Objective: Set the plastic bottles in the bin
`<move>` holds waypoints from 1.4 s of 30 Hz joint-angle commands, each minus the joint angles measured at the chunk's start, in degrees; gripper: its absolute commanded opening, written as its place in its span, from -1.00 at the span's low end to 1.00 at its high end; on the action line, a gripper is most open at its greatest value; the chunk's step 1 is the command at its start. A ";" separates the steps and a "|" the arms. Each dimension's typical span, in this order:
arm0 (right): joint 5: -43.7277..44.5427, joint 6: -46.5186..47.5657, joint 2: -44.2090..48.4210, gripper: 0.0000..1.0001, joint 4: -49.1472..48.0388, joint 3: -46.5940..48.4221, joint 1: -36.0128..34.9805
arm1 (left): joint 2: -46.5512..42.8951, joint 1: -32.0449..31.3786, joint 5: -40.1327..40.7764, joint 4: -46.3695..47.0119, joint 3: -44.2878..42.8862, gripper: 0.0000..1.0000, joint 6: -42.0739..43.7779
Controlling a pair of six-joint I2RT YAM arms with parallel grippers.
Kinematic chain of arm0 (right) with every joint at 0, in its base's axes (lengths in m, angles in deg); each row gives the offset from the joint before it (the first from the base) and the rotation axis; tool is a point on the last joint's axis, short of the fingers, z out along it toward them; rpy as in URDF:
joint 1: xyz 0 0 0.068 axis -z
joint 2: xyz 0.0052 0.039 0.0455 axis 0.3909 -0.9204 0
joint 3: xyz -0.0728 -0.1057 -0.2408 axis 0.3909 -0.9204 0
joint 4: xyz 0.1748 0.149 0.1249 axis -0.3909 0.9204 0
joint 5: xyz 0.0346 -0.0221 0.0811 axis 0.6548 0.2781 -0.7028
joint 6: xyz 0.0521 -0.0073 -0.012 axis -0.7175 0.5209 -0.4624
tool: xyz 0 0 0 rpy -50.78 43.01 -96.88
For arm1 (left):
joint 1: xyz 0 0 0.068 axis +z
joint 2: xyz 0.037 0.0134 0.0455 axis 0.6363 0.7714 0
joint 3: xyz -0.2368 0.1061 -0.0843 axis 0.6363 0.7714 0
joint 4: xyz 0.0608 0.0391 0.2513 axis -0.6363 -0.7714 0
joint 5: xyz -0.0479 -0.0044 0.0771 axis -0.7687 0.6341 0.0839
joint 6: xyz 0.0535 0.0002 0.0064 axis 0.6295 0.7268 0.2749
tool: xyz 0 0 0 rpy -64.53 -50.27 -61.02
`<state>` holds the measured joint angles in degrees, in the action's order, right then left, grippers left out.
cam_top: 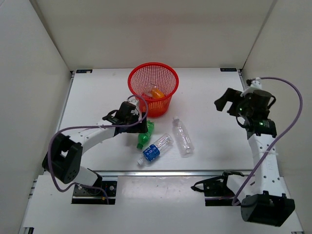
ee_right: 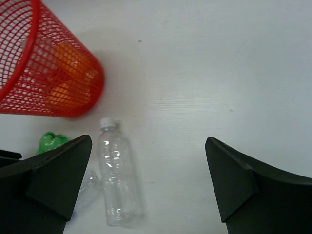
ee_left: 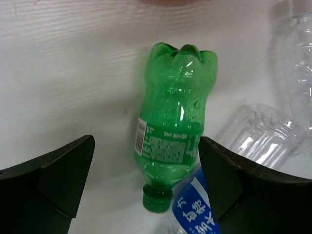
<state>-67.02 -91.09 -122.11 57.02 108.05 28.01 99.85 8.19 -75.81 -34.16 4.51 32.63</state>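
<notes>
The red mesh bin (cam_top: 166, 75) stands at the table's back middle. It holds two orange-filled bottles (cam_top: 157, 93) and a clear one (cam_top: 147, 88). A green bottle (cam_top: 145, 137) lies in front of the bin. A clear bottle with a blue label (cam_top: 154, 150) and a plain clear bottle (cam_top: 183, 138) lie beside it. My left gripper (cam_top: 140, 126) is open just above the green bottle (ee_left: 173, 122), jaws on either side, cap toward the camera. My right gripper (cam_top: 225, 103) is open and empty, raised at the right. Its view shows the bin (ee_right: 29, 73) and the plain bottle (ee_right: 117, 175).
White walls enclose the table on the left, back and right. The blue-label bottle (ee_left: 195, 214) touches the green bottle's neck, close to my left gripper's right finger. The plain clear bottle (ee_left: 298, 73) lies further right. Bare white tabletop (ee_right: 204, 97) lies below my right gripper.
</notes>
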 commanded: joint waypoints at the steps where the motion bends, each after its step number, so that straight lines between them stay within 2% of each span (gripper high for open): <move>1: -2.82 -0.53 4.82 1.00 2.37 -2.46 7.81 | 1.91 -2.41 0.32 4.29 -2.18 0.97 1.06; 5: -3.62 -0.44 8.08 0.99 4.40 -5.36 13.45 | 4.46 -4.35 0.86 4.82 -1.83 0.97 1.33; 8: -3.09 -1.14 9.22 0.98 4.05 -6.86 13.64 | 4.20 -5.49 0.77 6.76 0.71 0.97 1.15; 13: -2.13 -2.28 9.31 0.99 2.90 -8.01 11.44 | 2.71 -7.07 4.02 7.99 3.27 0.66 2.73; 17: -3.44 -3.59 8.79 1.00 1.50 -9.15 11.79 | 4.28 -6.38 2.01 7.82 4.77 0.65 3.44; 23: -4.32 -3.16 8.96 0.99 0.35 -9.50 11.27 | 0.08 -6.03 3.05 6.24 6.17 0.13 1.42; 26: -3.62 -2.47 8.35 0.98 0.53 -9.68 9.78 | -10.61 -3.83 4.63 2.13 6.88 -0.14 0.54; 29: -4.14 -1.24 7.39 0.99 -0.08 -10.91 7.23 | -20.98 -1.37 7.26 -5.51 2.94 -0.17 1.23; 33: 0.23 -0.26 6.15 0.98 -0.43 -12.48 -0.14 | -27.26 1.97 12.11 -9.76 -7.85 -0.18 3.61; 35: 1.74 0.00 5.98 0.98 -0.88 -13.28 -2.35 | -26.05 2.59 10.35 -6.89 -12.60 -0.15 6.06; 37: 1.39 0.18 5.36 0.98 -2.27 -13.98 -4.28 | -23.06 0.49 10.79 -1.00 -15.27 -0.15 8.00; 40: 1.21 0.27 4.84 0.98 -4.82 -15.65 -7.96 | -14.56 0.13 10.27 7.36 -22.19 -0.20 9.76; 42: 0.42 0.79 4.40 0.98 -6.93 -17.06 -10.96 | -6.74 1.35 7.28 12.80 -25.01 -0.15 9.77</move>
<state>-66.61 -91.79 -117.33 55.73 92.18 20.44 83.24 8.82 -66.13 -28.43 -17.93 40.15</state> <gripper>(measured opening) 0.991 0.738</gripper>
